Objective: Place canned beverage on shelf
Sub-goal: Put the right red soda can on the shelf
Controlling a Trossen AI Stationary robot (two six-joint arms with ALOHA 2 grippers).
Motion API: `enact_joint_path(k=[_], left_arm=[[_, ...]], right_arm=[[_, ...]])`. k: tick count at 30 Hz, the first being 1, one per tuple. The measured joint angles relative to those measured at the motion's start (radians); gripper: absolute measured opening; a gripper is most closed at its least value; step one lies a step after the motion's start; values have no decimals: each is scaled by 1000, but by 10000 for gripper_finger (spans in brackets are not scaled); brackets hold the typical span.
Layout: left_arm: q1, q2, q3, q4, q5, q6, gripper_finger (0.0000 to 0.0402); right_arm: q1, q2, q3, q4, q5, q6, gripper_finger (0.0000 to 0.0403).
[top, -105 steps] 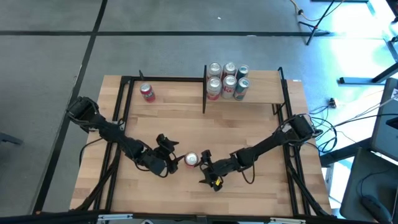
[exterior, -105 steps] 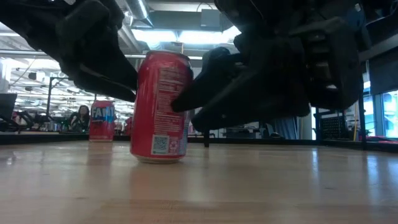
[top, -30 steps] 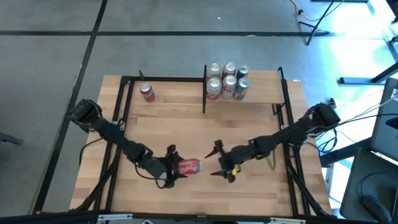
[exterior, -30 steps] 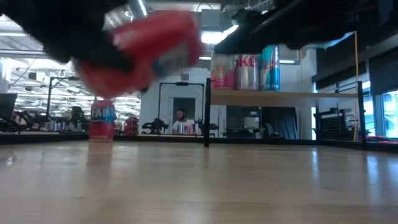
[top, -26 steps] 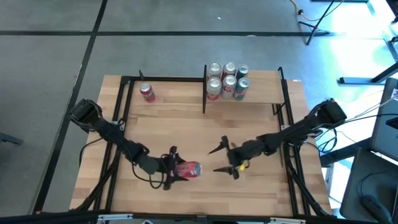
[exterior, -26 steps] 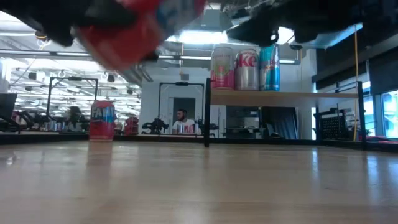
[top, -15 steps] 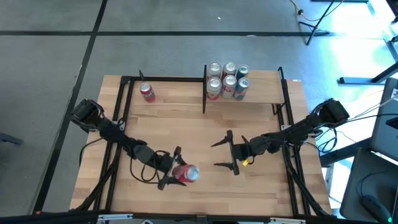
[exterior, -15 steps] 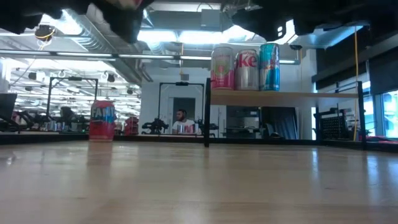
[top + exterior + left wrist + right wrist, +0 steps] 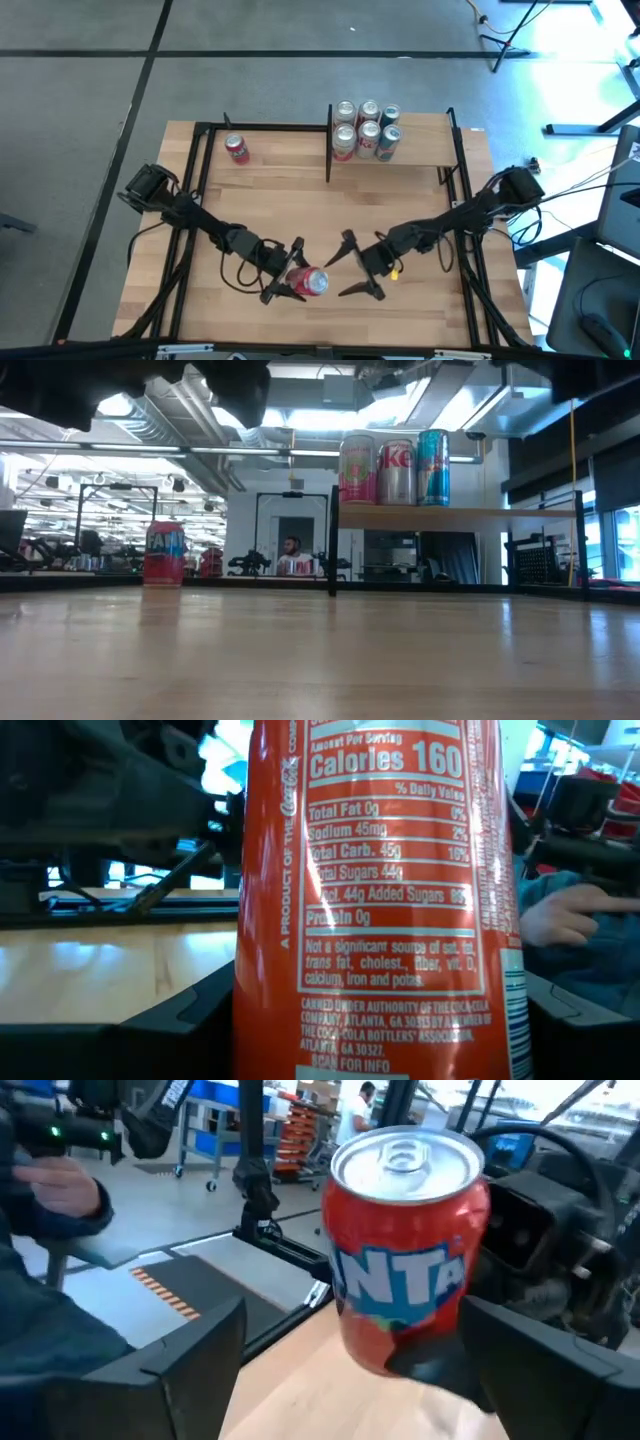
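A red soda can (image 9: 312,282) is in my left gripper (image 9: 296,278), held high above the middle of the table near its front edge. It fills the left wrist view (image 9: 370,890) and is above what the low view shows. My right gripper (image 9: 340,272) is open just right of the can, one finger on either side without touching it. The right wrist view shows the can's silver top (image 9: 405,1155). The shelf (image 9: 420,152), a raised light-wood board at the back right, holds several cans (image 9: 366,128). A second red can (image 9: 237,149) stands on its base at the back left. My left gripper pinches the can's side wall (image 9: 250,1010) between its two fingers, low on the can's body. The fingers (image 9: 185,1020) come roughly level from the table's left. The can is lifted clear of the table and tilted, its top toward my right gripper.
Thin black metal posts (image 9: 329,140) frame the shelf, and black rails run along the table's left and right sides (image 9: 190,170). A person's hand (image 9: 560,915) shows in the room beyond the table. Bare wood lies between the arms and the shelf (image 9: 330,210).
My left gripper has carried the can up out of the low view and a little toward the table's near-right, and the can has tipped from lying sideways to more upright. My right gripper, open, drew back to the right and then came back toward the can.
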Motion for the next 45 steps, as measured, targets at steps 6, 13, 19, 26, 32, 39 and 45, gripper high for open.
enact_joint_path(k=[6,13,19,26,32,39,45], left_arm=[[-6,0,2,-2,9,0,271],[-8,0,2,-9,19,-12,272],[-7,2,2,-9,21,-22,272],[-7,2,2,-6,1,-22,272],[-7,2,2,-8,-1,-19,277],[-21,2,2,-11,-57,-22,309],[-23,0,4,-41,-98,-25,327]], right_arm=[[0,98,127,-8,8,-55,351],[-1,173,245,-39,1,-111,351],[0,221,308,-64,2,-144,351],[0,221,329,-65,2,-148,332],[0,221,333,-79,5,-146,278],[1,220,334,-112,62,-147,278],[9,178,332,-224,104,-142,278]])
